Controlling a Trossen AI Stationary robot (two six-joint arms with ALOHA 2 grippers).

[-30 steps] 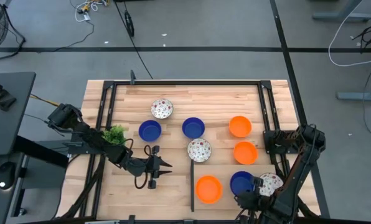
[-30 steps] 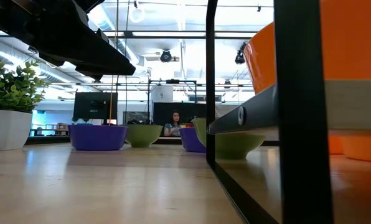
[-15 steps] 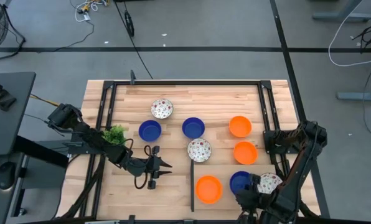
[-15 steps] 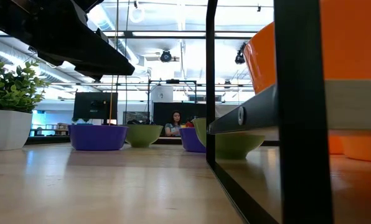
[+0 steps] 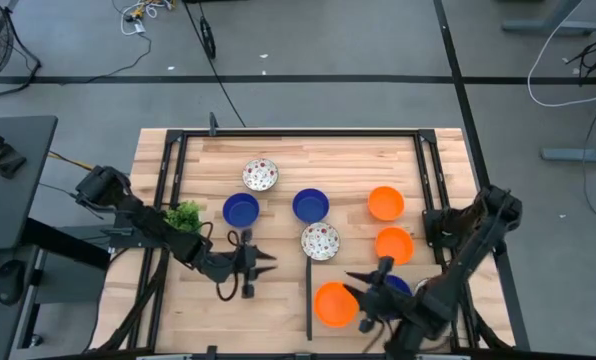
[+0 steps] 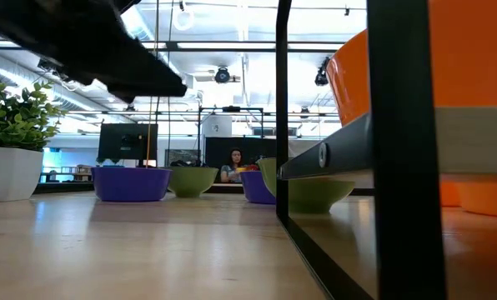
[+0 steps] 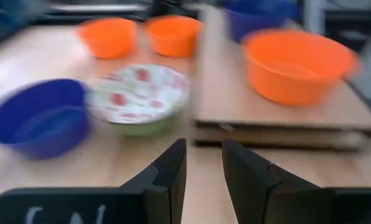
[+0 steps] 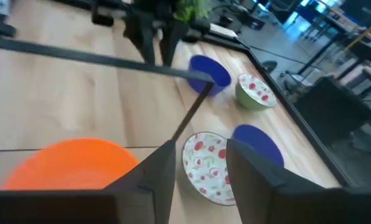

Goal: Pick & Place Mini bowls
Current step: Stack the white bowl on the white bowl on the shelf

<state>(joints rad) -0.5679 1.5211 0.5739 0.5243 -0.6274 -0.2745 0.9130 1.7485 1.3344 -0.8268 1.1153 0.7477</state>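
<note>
Mini bowls stand upright on their bases on the wooden table (image 5: 178, 150). Two are speckled (image 5: 260, 175) (image 5: 320, 241), two blue (image 5: 241, 210) (image 5: 311, 206), three orange (image 5: 385, 203) (image 5: 394, 245) (image 5: 335, 303). A third blue one (image 5: 394, 288) is half hidden under my right arm. My right gripper (image 5: 360, 296) hangs open at the near orange bowl's right rim, pointing toward the table's left, with nothing between its fingers (image 8: 201, 171). My left gripper (image 5: 268, 264) stands open and empty left of the middle speckled bowl (image 7: 139, 99), pointing at it.
A thin black bar (image 5: 309, 300) runs from the middle speckled bowl to the near edge and parts the two sides. A small potted plant (image 5: 185, 215) stands by my left arm. A black frame (image 5: 298, 132) borders the table. Bare wood lies along the far edge.
My right gripper has swung from the near right corner toward the table's left, turning until it points left at the near orange bowl. The speckled bowl seen beside it before is now covered by the arm. My left gripper has turned slightly in place.
</note>
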